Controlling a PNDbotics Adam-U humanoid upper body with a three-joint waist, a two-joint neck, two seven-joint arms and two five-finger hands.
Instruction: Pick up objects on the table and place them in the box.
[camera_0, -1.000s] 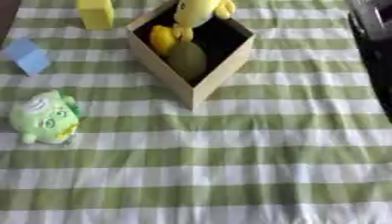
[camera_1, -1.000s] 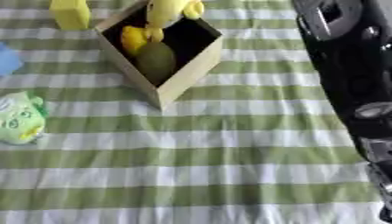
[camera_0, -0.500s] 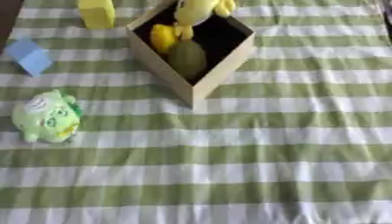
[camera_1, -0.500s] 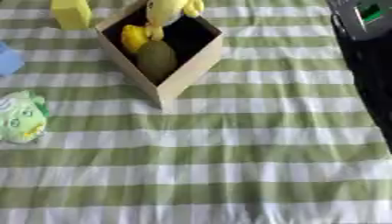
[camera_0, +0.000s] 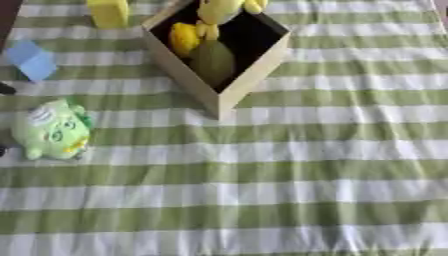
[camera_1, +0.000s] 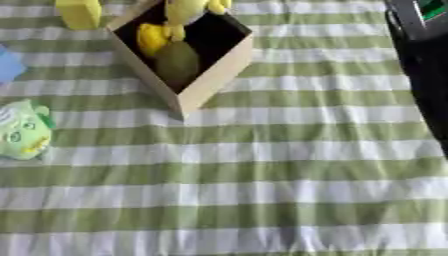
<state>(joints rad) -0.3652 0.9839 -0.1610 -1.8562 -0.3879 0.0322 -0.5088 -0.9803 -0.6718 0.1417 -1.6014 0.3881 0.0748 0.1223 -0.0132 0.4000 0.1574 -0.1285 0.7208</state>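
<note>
Left eye view shows, at the far left, a light green plush toy with a cartoon face (camera_0: 52, 131) lying on the green-and-white striped tablecloth (camera_0: 289, 170). Beyond it lies a flat pale blue block (camera_0: 32, 59), and farther back a yellow rectangular block (camera_0: 108, 12) stands near the top edge. Just right of that sits the open tan cardboard box (camera_0: 229, 85), turned corner-on, holding a dull green oval fruit (camera_0: 213, 62), a small yellow rounded piece (camera_0: 185, 36) and a yellow plush figure (camera_0: 219, 8) at its far edge. In the right eye view, a black robot arm (camera_1: 425, 60) runs down the right edge; the left hand's two fingertips show spread open at the left edge of the left eye view, but the right hand's fingers don't show, so their state cannot be told.
</note>
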